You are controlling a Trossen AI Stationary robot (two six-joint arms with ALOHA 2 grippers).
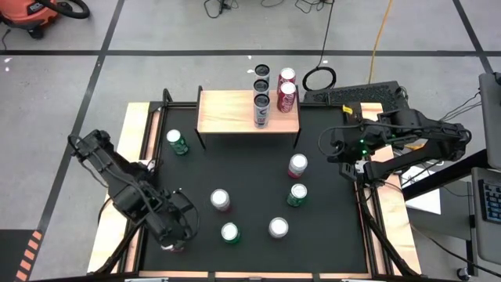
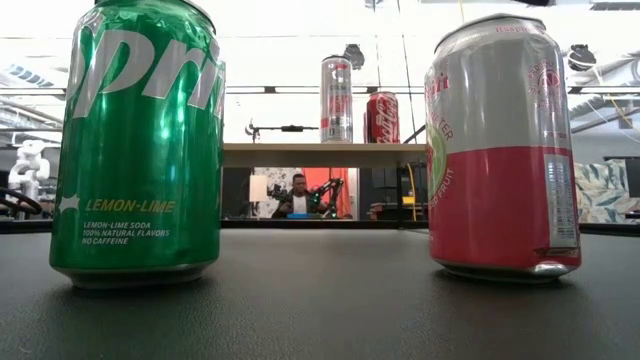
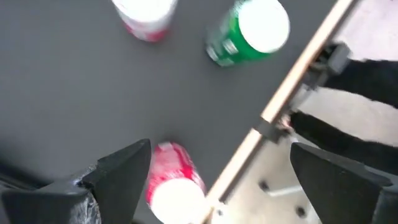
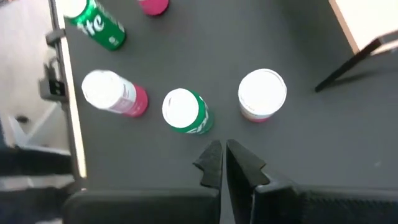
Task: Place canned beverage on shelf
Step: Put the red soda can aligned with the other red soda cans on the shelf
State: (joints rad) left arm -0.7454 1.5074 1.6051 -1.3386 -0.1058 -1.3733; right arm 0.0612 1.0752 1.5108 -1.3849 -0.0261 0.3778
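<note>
your black table [image 1: 250,180] fills the scene, its wooden side rails running along both edges. at its far edge stands the shelf [image 1: 227,113], a light wood plank on thin black legs, well apart from both claws and nearer the right one. five tall cans sit in a cluster at the shelf's right end: a silver can [image 1: 261,110] and a red can [image 1: 286,97] on the plank, with three more just behind them, two dark-topped cans [image 1: 261,73] and another red one [image 1: 286,76].

your left claw [image 1: 178,235] hovers over the table's near left corner, fingers spread wide and gripping nothing; a red-and-pink can [image 3: 175,186] stands upright right below it, beside one finger and close to the table's edge rail. a green can [image 1: 228,233] and a pink can [image 1: 220,200] stand near that claw, farther in.

your right claw [image 1: 338,150] waits by the right rail, fingers pressed together and empty. just ahead of it stand a pink-and-white can [image 1: 297,165] and a green can [image 1: 297,194].
</note>
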